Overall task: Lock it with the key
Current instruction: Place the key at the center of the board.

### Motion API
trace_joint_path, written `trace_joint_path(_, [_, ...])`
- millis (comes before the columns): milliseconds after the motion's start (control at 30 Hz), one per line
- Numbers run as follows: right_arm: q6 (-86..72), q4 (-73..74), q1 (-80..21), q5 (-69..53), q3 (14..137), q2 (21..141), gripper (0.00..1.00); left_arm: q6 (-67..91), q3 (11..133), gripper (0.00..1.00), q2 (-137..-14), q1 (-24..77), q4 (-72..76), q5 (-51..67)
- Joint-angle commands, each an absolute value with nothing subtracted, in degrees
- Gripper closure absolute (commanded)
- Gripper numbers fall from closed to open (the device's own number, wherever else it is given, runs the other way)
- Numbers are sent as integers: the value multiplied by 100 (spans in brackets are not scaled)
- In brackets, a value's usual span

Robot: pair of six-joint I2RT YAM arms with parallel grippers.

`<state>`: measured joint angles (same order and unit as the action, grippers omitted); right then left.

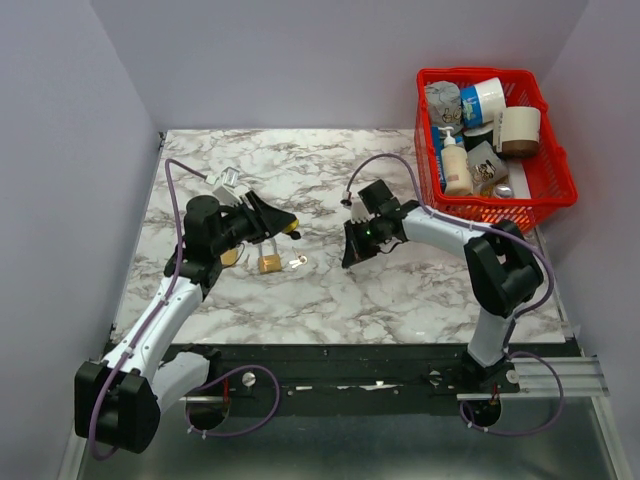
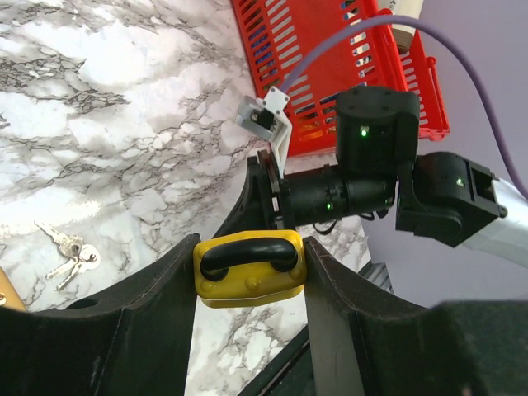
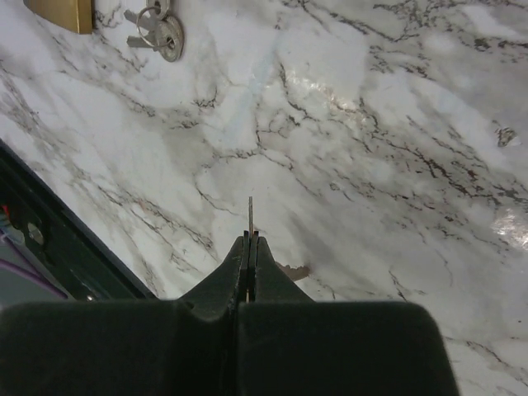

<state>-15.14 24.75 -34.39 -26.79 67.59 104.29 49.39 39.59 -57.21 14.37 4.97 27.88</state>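
1. The left gripper (image 2: 252, 243) hangs just behind the brass padlock (image 1: 270, 264), on its far side. Its two fingers are clamped on a yellow padlock (image 2: 247, 285). The lock is held clear of the marble table (image 1: 400, 300), with its black shackle facing the wrist camera
2. The brass padlock lies flat on the table, close in front of the left gripper and not touching it. Only its corner shows in the right wrist view
3. A bunch of keys (image 1: 297, 263) on a ring lies just to the right of the brass padlock, very close to it and flat on the marble
4. The right gripper (image 3: 250, 239) is further right of the brass padlock, past the bunch of keys and apart from it. Its fingers are pressed tight together on a slim metal blade, most likely the key (image 3: 251, 214) seen edge-on. The blade sticks out past the fingertips and is held above the table
5. A red basket (image 1: 490, 212) sits well to the right of the brass padlock, at the far right corner of the table, filled with bottles (image 1: 456, 165) and other containers
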Motion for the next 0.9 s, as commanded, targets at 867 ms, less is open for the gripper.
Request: trace_joint_path(867, [-1591,2997,-2997,-2198,8121,11610,97,5062,3788,100,-5572,1424,756,2944])
